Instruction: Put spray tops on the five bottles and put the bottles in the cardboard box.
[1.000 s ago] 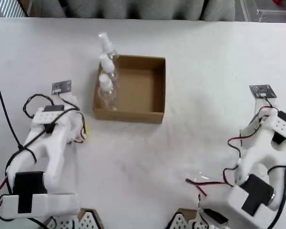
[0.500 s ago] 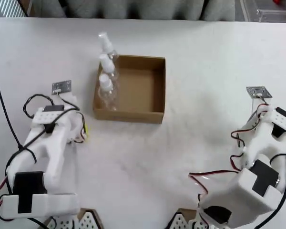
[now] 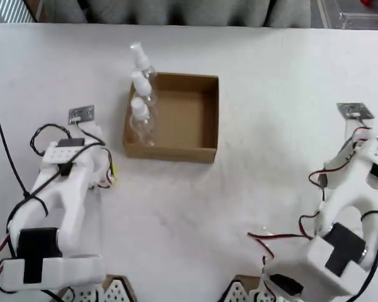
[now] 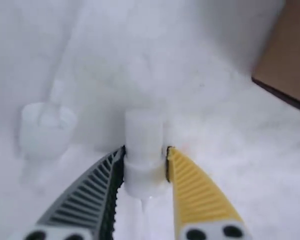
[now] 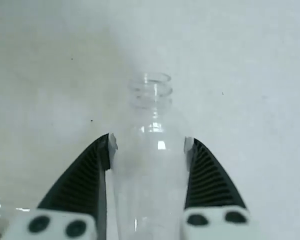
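Well, starting at the left of the white table [image 3: 252, 63], we see the left arm [image 3: 63, 189] stretched out with a small grey plate [image 3: 82, 114] at its far end. Whatever is marked on that plate is too small for us to read. The left gripper [image 4: 144, 152] is clamped on a white spray top [image 4: 144, 127], pinching it at the collar. That top's long axis runs in line with the claw, and its capped end points away from the wrist. Near it a second spray top [image 4: 42, 130] stands on the table, blurred and apart from the first.

Toward the middle sits the open cardboard box [image 3: 170, 151], near the left arm's far end. Three bottles [image 3: 140, 123] with white spray tops on stand upright in a row along its left wall, running from near to far. The two nearer ones are inside, against that wall. The farthest rises over the far corner, and we cannot tell whether its base is inside.

At the right lies the right arm [image 3: 353, 214], trailing red and black wires [image 3: 277, 238], with a second grey plate [image 3: 354, 111] beyond it, also too small to read. The right gripper [image 5: 149, 145] is closed around the shoulder of a clear bottle [image 5: 149, 170]. The bottle's threaded neck [image 5: 150, 90] is bare, its open mouth points away from the wrist, and its long axis lines up with the claw. This arm sits well apart from the box.
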You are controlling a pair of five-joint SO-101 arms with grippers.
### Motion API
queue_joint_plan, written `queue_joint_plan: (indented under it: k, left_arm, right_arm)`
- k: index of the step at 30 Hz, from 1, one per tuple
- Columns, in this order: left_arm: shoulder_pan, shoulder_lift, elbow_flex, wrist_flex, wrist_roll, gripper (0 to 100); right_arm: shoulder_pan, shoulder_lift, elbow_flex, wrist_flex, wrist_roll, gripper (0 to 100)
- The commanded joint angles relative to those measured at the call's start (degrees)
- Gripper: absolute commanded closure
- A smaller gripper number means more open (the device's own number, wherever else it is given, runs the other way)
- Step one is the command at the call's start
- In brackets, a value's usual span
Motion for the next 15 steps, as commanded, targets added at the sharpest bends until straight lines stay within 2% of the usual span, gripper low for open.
queue_joint_plan:
  k: [1, 6, 10, 15]
  left_arm:
    - [-0.48, -7.69, -6.15, 6.33, -0.44, 98]
    - [-0.4, -21.58, -11.52, 13.98, -0.53, 98]
    - [1.63, -33.45, -13.8, 14.07, -0.53, 98]
    - [8.4, -42.51, -19.69, 13.8, -0.44, 98]
  right_arm:
    - [1.36, -6.11, -3.87, 6.81, 0.0, 98.2]
    - [3.47, -11.56, 0.88, 9.01, 1.67, 98.1]
    - [2.15, -16.57, 7.47, 6.2, 1.58, 98.1]
    - [-1.8, -24.22, 7.74, 6.11, -7.03, 98.1]
